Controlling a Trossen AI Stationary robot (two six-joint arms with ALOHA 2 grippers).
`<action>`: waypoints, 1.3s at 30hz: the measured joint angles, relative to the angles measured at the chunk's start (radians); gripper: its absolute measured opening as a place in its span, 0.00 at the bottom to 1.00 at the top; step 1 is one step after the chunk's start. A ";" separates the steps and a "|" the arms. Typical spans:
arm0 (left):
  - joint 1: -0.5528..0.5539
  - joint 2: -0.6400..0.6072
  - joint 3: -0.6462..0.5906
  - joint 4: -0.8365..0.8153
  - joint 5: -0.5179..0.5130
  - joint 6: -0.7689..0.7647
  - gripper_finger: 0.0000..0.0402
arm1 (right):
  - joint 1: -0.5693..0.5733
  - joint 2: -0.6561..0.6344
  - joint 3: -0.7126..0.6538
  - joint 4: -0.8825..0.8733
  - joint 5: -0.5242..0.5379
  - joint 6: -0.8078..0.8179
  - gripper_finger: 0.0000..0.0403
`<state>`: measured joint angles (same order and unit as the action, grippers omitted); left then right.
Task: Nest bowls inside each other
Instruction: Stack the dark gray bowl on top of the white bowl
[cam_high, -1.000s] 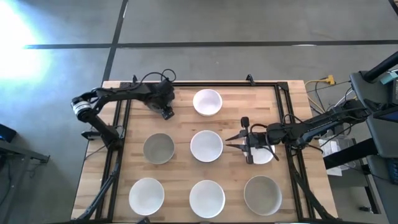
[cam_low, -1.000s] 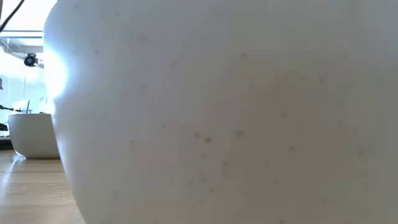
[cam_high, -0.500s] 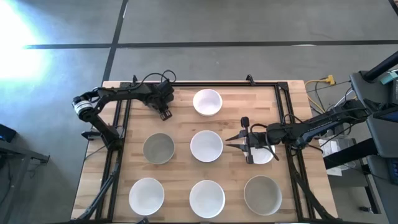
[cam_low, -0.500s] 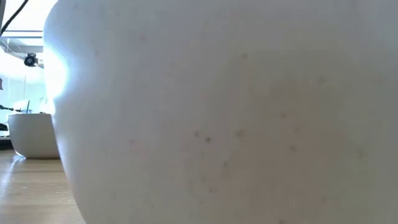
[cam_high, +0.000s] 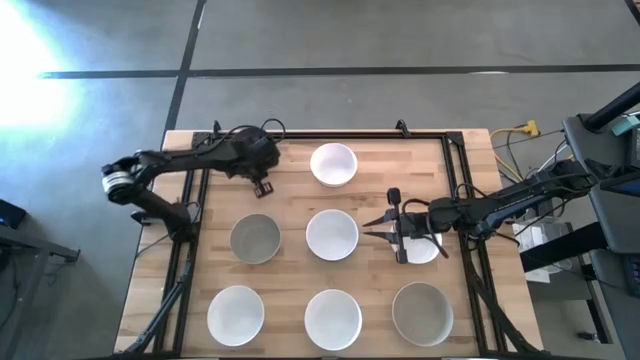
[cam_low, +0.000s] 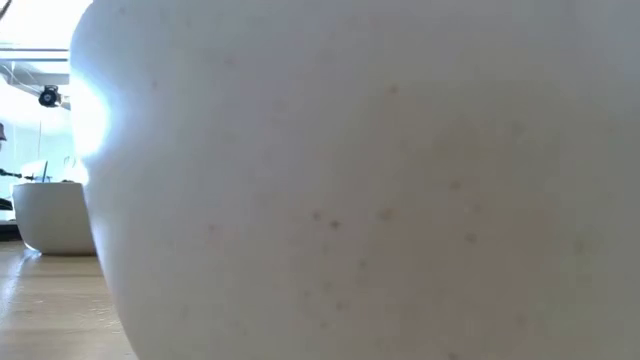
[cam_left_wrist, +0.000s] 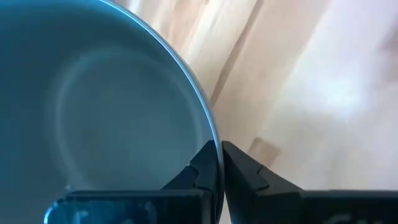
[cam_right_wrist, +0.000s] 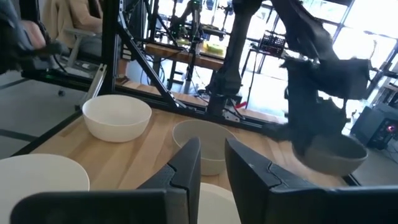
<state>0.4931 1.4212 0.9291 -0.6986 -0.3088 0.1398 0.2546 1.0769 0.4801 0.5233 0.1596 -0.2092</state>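
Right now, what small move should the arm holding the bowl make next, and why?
Probably carry the left gripper over the grey bowl nearest it: its fingers pinch the rim of the held bowl, off the table, and that grey bowl is empty. The right gripper waits, open, mid-table.

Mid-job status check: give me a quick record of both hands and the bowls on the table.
left hand: shut on the rim of a grey bowl, lifted over the table's left side
right hand: open, empty, between the centre white bowl and a white bowl under its arm
bowls standing on the table: seven visible
nested: none seen
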 joint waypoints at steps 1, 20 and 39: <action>-0.023 -0.024 -0.001 0.006 -0.005 0.000 0.00 | 0.000 0.000 0.000 -0.003 0.000 0.000 0.18; -0.770 -0.407 -0.389 0.656 -0.002 0.488 0.00 | 0.000 0.000 0.000 -0.039 0.001 0.000 0.16; -0.841 0.096 0.328 -0.014 -0.002 0.806 0.00 | -0.068 -0.013 0.000 -0.248 0.259 0.217 0.16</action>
<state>-0.3475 1.5173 1.2569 -0.7129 -0.3109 0.9461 0.1867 1.0641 0.4801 0.2752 0.4191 0.0075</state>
